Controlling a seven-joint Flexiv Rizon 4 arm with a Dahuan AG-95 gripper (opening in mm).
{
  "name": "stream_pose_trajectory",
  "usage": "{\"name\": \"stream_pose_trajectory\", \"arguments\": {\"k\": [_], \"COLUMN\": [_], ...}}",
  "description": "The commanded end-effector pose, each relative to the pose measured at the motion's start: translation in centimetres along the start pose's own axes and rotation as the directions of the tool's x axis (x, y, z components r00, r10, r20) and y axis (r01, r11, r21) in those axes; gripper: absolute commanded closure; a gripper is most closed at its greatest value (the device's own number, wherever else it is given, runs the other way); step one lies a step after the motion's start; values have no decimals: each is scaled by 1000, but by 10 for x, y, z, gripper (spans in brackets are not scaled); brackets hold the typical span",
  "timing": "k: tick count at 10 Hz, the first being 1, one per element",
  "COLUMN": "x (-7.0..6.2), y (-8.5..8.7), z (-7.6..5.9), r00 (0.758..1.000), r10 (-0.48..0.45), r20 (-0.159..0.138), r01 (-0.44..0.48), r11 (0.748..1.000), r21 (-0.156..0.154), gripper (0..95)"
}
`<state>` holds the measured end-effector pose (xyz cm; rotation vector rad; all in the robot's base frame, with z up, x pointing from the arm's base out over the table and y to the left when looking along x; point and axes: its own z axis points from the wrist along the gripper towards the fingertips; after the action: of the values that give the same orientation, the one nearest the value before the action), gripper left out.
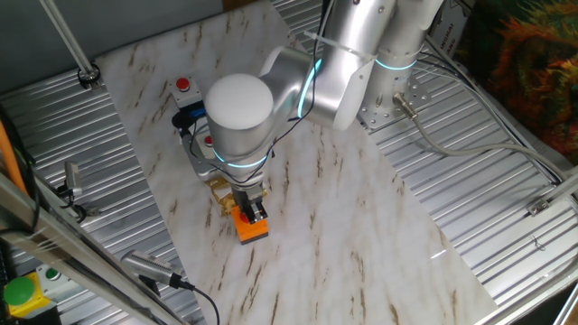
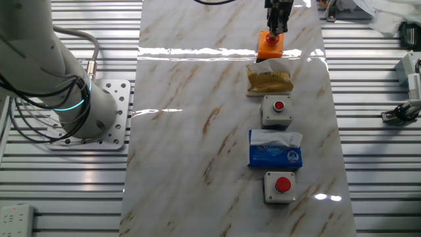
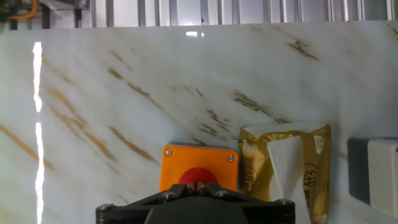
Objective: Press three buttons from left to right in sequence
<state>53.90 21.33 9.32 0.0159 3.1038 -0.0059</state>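
Note:
The three buttons stand in a row on the marble board. The orange-based one (image 3: 199,163) lies directly under my gripper (image 3: 196,185), whose fingertips are shut together and rest on its red cap (image 3: 198,176). From the other fixed view, the gripper (image 2: 277,27) stands over the orange box (image 2: 270,46) at the far end. The two grey-based buttons (image 2: 277,109) (image 2: 279,186) lie nearer along the same row. In one fixed view the gripper (image 1: 256,213) is on the orange box (image 1: 251,227), one grey button (image 1: 183,87) shows clearly, and the other is mostly hidden behind the arm.
A gold tissue pack (image 2: 269,79) lies between the orange box and the middle button. A blue-and-white carton (image 2: 275,150) sits between the two grey buttons. A green button on a yellow box (image 1: 20,294) stands off the board. Ribbed metal table surrounds the marble board (image 2: 197,131).

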Motion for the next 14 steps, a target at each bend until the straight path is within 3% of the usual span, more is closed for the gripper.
{"name": "stream_pose_trajectory", "arguments": {"k": [1, 4, 5, 7, 11, 14], "x": [0, -2, -3, -3, -5, 1], "y": [-1, -5, -5, -4, 4, 7], "z": [4, 15, 19, 19, 0, -32], "r00": [1000, 1000, 1000, 1000, 1000, 1000], "r10": [-1, -7, -9, -7, -3, 1], "r20": [1, 1, 16, 14, -4, -29], "r01": [1, 7, 9, 7, 3, -1], "r11": [1000, 1000, 1000, 1000, 1000, 1000], "r21": [4, 16, 13, 14, 19, 0], "gripper": [950, 950, 950, 950, 950, 950]}}
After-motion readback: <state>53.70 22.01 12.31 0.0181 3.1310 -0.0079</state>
